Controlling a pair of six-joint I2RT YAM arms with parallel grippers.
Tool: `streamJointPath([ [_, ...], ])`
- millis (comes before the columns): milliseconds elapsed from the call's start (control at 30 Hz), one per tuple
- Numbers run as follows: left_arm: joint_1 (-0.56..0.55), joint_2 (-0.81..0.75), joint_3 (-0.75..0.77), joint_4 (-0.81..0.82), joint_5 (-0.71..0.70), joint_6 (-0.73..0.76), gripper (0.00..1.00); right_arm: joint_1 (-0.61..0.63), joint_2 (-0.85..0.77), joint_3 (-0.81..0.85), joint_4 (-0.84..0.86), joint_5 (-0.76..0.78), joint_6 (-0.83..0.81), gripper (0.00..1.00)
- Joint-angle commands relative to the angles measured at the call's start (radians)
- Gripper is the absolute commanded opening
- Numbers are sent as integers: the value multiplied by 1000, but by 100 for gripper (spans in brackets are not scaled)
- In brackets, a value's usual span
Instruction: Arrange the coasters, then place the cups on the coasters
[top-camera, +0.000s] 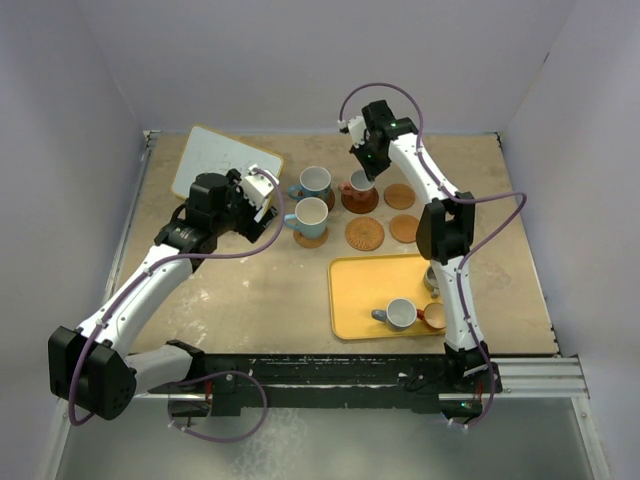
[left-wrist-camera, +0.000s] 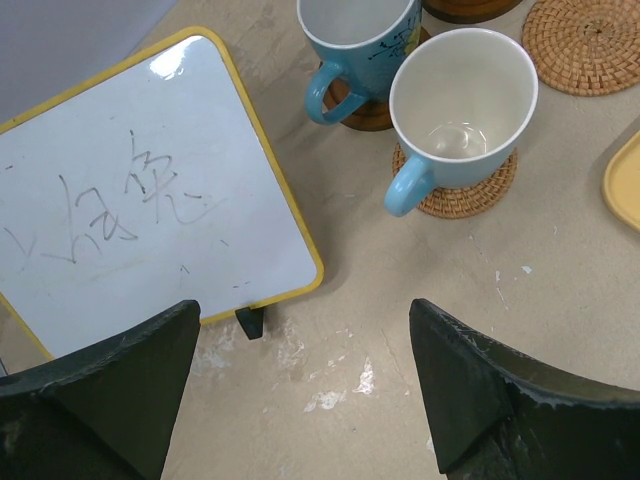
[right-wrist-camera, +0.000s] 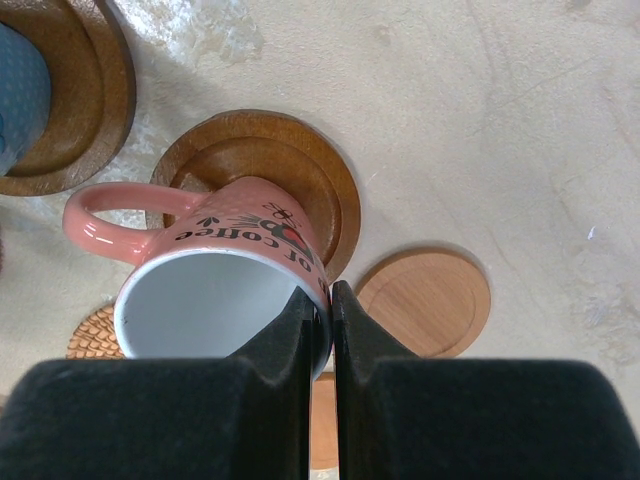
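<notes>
The right claw (right-wrist-camera: 318, 305) was clenched on the rim of the reddish cup (right-wrist-camera: 215, 275), with one finger inside the wall and one outside. The cup was held over a dark wooden coaster (right-wrist-camera: 300, 175), its handle turned to the left of the wrist view. Whether its base rested on the disc could not be told. A pale wooden coaster (right-wrist-camera: 425, 300) lay just beside the dark one.

The left claw (left-wrist-camera: 302, 310) was released, its fingers spread wide with nothing between them. It was held above the table (left-wrist-camera: 400, 330), beside a whiteboard (left-wrist-camera: 150, 200) edged in yellow. Ahead of it, a light blue cup (left-wrist-camera: 460, 110) stood on a woven coaster (left-wrist-camera: 465, 200). A second light blue cup (left-wrist-camera: 355, 40) stood on a darker coaster (left-wrist-camera: 365, 112) just behind. Another woven coaster (left-wrist-camera: 585, 40) lay near them, to the right.

In the overhead view, the yellow tray (top-camera: 350, 300) was seen at the near side of the table, beside the right arm. A grey cup (top-camera: 400, 314) and an orange-brown cup (top-camera: 434, 316) were carried on it, close together and well apart from the coasters.
</notes>
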Motion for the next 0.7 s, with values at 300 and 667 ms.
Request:
streamJointPath([
  [300, 10, -14, 0, 38, 24, 3, 82, 11, 18, 41, -4, -25, -6, 0],
  [667, 10, -14, 0, 35, 30, 5, 82, 11, 18, 39, -25, -59, -41, 0],
])
